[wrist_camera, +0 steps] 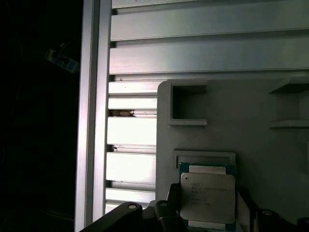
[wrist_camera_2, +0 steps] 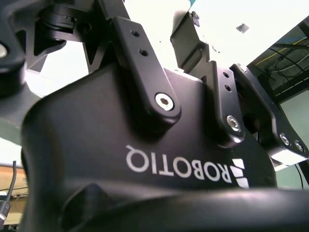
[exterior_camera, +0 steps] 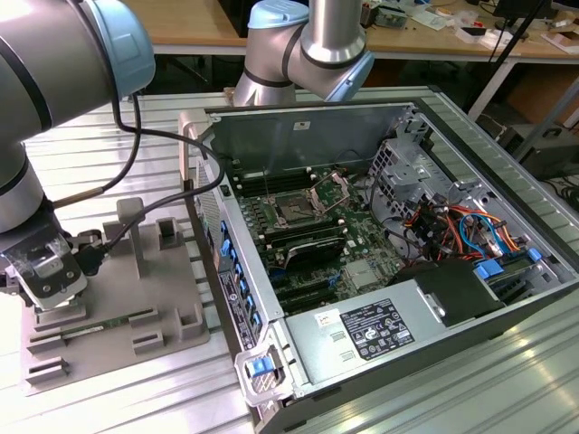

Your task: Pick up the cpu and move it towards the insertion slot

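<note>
The cpu point(wrist_camera: 207, 193), a small square chip with a pale silver top and a green rim, lies in a shallow recess of the grey fixture plate point(wrist_camera: 256, 145). My gripper point(wrist_camera: 208, 209) is down over it, and its two dark fingers point(wrist_camera: 173, 205) sit tight against opposite edges of the chip. In the exterior view my gripper point(exterior_camera: 50, 289) hangs low over the fixture plate point(exterior_camera: 172, 289) at that view's left. The insertion slot point(exterior_camera: 297, 210), a dark square socket with its shiny metal frame tipped up, sits on the green board inside the open computer case, well to the exterior view's right of my gripper.
The case's upright side wall point(exterior_camera: 204, 194) stands between the fixture plate and the board. Grey blocks and posts point(exterior_camera: 134, 231) rise from the plate. A power supply point(exterior_camera: 371, 330) and a bundle of cables point(exterior_camera: 452, 226) fill the case's near and right parts. The slatted metal table point(wrist_camera: 130, 130) lies underneath.
</note>
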`<state>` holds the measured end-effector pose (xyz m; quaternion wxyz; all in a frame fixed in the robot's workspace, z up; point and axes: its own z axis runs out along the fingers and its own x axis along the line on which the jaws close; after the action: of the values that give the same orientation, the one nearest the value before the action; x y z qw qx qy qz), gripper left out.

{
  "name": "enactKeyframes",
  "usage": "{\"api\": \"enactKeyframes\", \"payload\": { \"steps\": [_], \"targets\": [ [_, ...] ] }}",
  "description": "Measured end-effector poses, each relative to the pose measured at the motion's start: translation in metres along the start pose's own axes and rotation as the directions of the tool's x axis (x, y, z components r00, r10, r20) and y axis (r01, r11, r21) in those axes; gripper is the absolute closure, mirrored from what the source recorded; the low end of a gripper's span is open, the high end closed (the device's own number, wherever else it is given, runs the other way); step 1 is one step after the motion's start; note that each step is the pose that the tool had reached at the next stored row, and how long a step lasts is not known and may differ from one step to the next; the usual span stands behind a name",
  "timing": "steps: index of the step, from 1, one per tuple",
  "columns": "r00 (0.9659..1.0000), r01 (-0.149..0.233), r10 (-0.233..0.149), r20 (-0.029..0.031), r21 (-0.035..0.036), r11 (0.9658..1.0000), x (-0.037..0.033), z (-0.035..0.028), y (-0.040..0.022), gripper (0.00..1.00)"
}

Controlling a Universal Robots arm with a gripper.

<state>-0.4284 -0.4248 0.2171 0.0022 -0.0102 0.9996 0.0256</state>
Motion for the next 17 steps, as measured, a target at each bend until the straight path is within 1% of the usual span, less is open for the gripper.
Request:
{"api": "enactKeyframes", "payload": {
  "steps": [17],
  "targets": [
    [1.0, 0.0, 0.0, 0.0, 0.0001, 1.0, 0.0, -0.0047, 0.0002, 0.46]
  ]
}}
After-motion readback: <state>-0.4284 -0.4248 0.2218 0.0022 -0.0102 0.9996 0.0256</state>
